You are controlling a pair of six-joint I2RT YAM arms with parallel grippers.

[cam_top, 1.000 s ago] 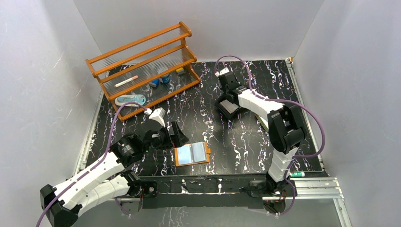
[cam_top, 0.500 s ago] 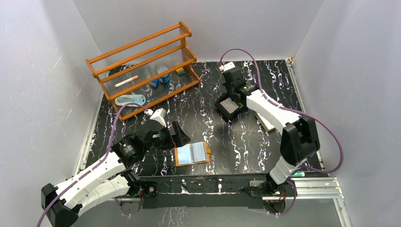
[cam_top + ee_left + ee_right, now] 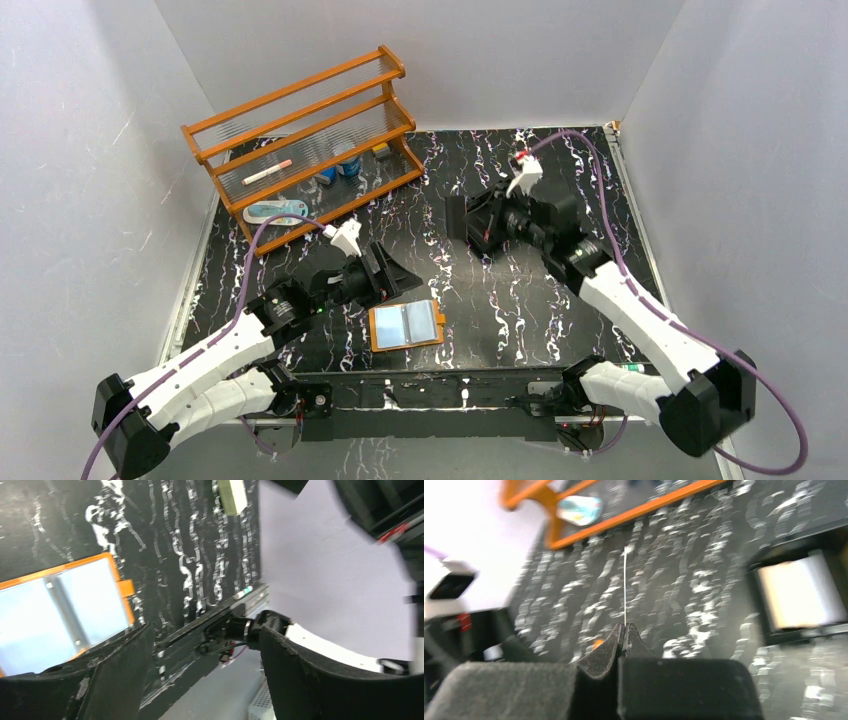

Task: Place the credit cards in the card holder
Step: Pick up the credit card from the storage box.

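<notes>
The card holder lies open and flat near the table's front edge, its clear sleeves up; it also shows in the left wrist view as the orange-rimmed card holder. My left gripper hovers just behind and left of it. The left gripper is open, with nothing between its fingers. My right gripper is at mid-table. The right gripper is shut on one thin credit card, seen edge-on and upright. More white credit cards lie stacked in a black tray to its right.
An orange wooden rack with small items stands at the back left. A cream box lies on the black marbled table. A green-capped pen rests by the front right rail. White walls close in three sides.
My right arm has pulled up off the black tray and swung round toward the left with a card pinched. The left gripper has shifted slightly right and back, its jaws narrowing a little.
</notes>
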